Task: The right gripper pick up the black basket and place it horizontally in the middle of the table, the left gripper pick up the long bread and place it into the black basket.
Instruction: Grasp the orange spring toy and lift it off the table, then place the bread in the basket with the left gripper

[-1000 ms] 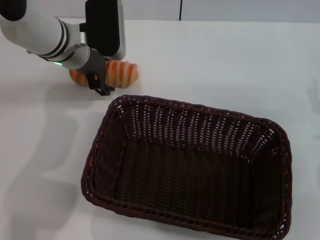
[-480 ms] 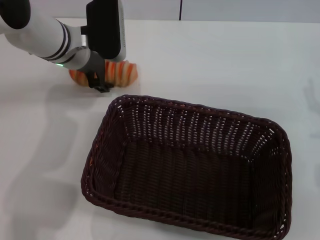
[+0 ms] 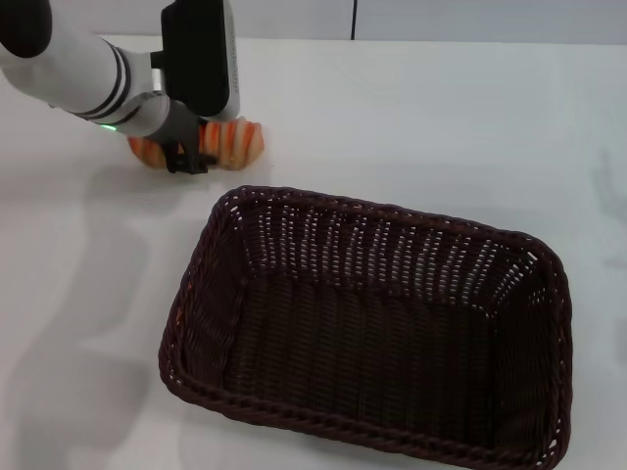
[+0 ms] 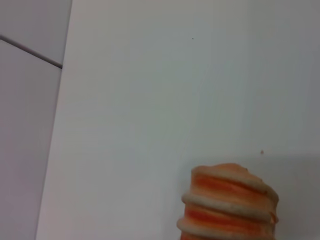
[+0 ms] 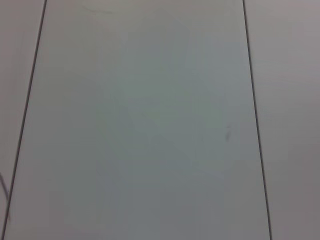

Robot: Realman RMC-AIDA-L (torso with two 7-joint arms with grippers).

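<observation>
Left gripper [image 3: 189, 155], at 10 o'clock from the black basket [image 3: 367, 333]: down at the long bread [image 3: 231, 140]. Bread: orange, cream-striped, ridged. Right gripper: unseen.

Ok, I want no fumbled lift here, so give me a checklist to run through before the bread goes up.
1. Black basket set in the middle of the table, open side up: ok.
2. Basket interior free of objects: ok.
3. Left gripper down at the long bread, over its middle: ok.
4. Jaws closed firmly on the bread: cannot tell, the wrist body hides the far one.
5. Bread intact, seen end-on in the left wrist view: ok.
6. Right gripper out of the path: ok; it is not in the head view.
</observation>
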